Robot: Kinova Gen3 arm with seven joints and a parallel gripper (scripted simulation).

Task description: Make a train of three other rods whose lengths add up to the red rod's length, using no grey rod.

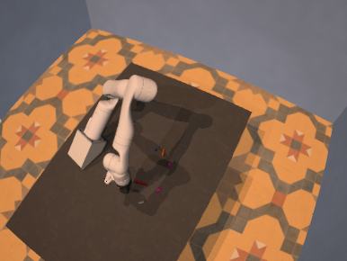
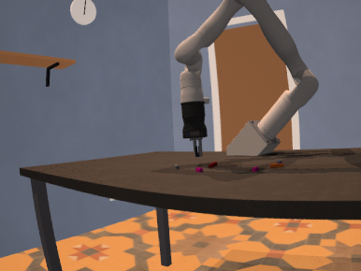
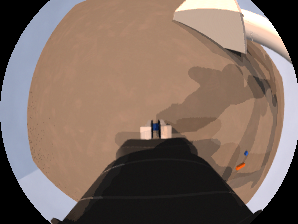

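Blue rod in claw, train not yet started

From the exterior side, nearest first: one magenta rod [image 1: 158, 190] [image 2: 199, 170], then another magenta rod [image 1: 170, 164] [image 2: 255, 169] well off to the right. Grey rod [image 1: 141, 202] [image 2: 177, 166] to the left; banned, leave out. Orange rod [image 1: 163, 152] [image 2: 277, 165] [image 3: 240, 166] lies at the right; red rod [image 1: 140, 183] [image 2: 212, 164], the length reference, is nearer the middle. Loose blue rod [image 1: 155, 149] [image 2: 280, 162] [image 3: 246, 153] sits just behind the orange one, gap between. All six on the tabletop [image 1: 67, 207] [image 2: 117, 179] [image 3: 100, 75].

Farther back, claw [image 1: 124, 189] [image 2: 198, 154] [image 3: 155, 126] hangs above the surface, fingers clamped on a second blue piece, the held blue rod [image 3: 156, 127].

Progress: early. No end-to-end line anywhere. Likely recipe: orange 4 + magenta 2 + blue 1 = 7, matching red. Left to do: set the blue down, bring a magenta and the orange into one straight line with tiny gaps, keep the spare magenta, spare blue, red and grey clear of it, release. Orange probably makes the easiest anchor; small blue could get nudged askew on release.
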